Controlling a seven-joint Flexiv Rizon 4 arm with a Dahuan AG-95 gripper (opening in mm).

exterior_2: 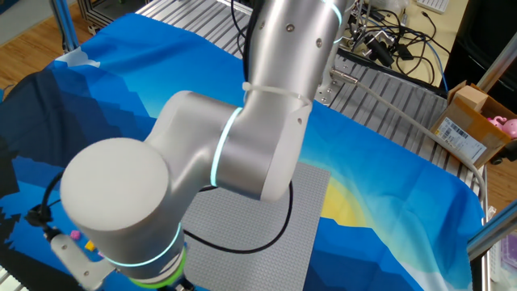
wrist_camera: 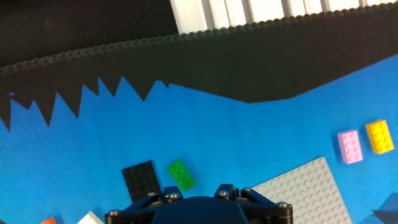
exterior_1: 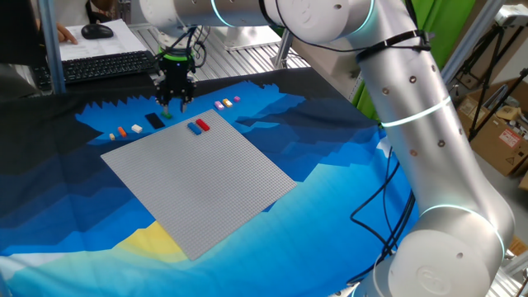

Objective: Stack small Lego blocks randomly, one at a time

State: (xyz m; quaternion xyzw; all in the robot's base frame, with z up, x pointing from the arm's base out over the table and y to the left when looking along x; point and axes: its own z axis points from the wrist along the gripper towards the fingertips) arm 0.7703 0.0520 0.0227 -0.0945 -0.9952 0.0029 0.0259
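Note:
My gripper (exterior_1: 175, 106) hangs over the blue cloth just behind the grey baseplate's (exterior_1: 198, 177) far corner, fingers apart and empty. A green brick (exterior_1: 168, 114) lies on the cloth right under it; in the hand view the green brick (wrist_camera: 181, 175) lies just ahead of the gripper body (wrist_camera: 193, 205), whose fingertips are out of frame. A red brick (exterior_1: 203, 124) and a blue brick (exterior_1: 195, 128) sit side by side on the plate's far corner. Pink (wrist_camera: 349, 147) and yellow (wrist_camera: 379, 136) bricks lie to the right. Orange (exterior_1: 122, 131) and white (exterior_1: 136, 129) bricks lie to the left.
A flat black piece (wrist_camera: 140, 179) lies beside the green brick. A dark jagged printed pattern (wrist_camera: 205, 62) borders the cloth at the back. A keyboard (exterior_1: 107, 66) sits behind it. In the other fixed view the arm (exterior_2: 242, 145) hides the work area; only part of the baseplate (exterior_2: 311, 206) shows.

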